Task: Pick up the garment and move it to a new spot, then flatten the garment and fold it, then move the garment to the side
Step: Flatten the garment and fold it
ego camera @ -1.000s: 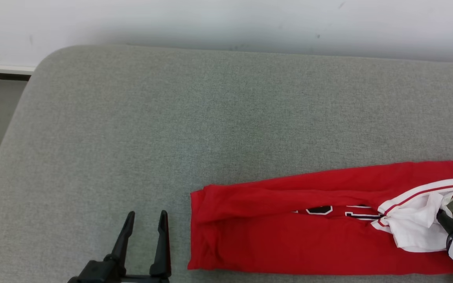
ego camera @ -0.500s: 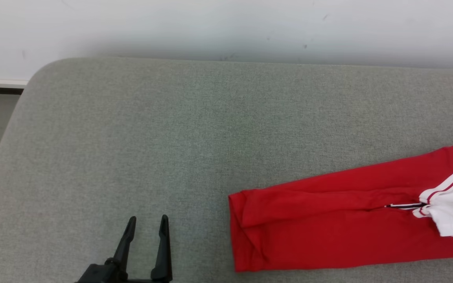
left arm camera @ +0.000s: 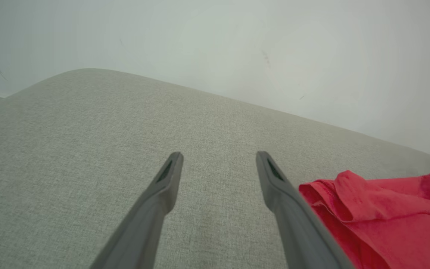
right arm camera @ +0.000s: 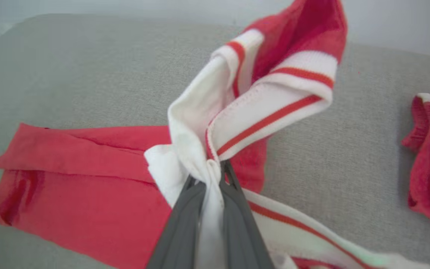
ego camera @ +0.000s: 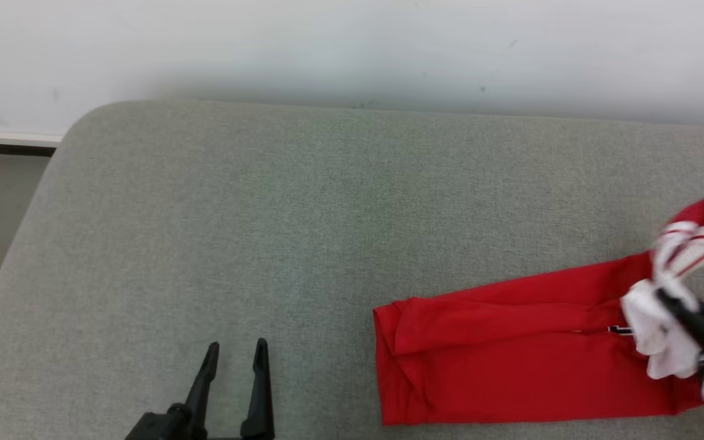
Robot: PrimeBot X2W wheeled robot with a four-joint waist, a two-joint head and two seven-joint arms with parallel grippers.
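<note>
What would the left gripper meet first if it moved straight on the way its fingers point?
Nothing close: ahead of the left gripper lies bare grey cushion, then the white wall. It probably skims the cushion first, though depth is unclear. The red garment lies off to its right.

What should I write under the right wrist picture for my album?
Right gripper pinches the white striped edge of the red garment above the grey cushion.
</note>
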